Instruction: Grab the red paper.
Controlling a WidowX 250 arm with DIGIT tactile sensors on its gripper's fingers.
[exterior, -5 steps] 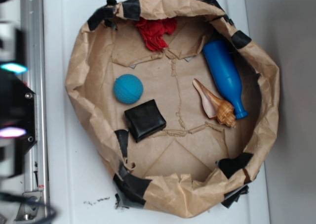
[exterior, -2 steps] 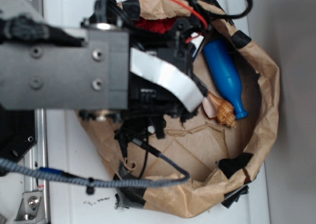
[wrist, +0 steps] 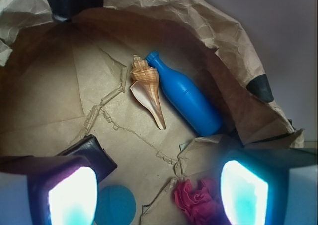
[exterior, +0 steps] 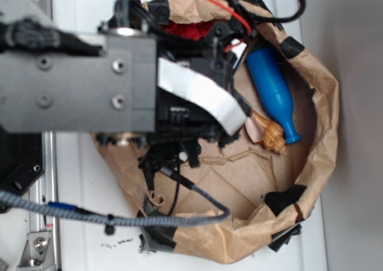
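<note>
Fingers (wrist: 72,197) read as spread apart in my wrist view, two glowing pads at 7 and 5 o'clock with nothing between them, so the gripper (wrist: 159,195) is empty. Red paper (wrist: 198,201) sits at the bottom edge, between the pads but off-centre, close to the 5 o'clock pad. Blue ball (wrist: 115,205) lies toward the 7 o'clock pad, black block (wrist: 94,153) just above it. Wad has no clear long axis; it's a crumple. In the exterior view I only catch a red sliver (exterior: 185,30) at 12 o'clock under the arm (exterior: 78,82), against the brown bag (exterior: 311,157) wall. My judgement: nudge toward 5 o'clock, then descend.
</note>
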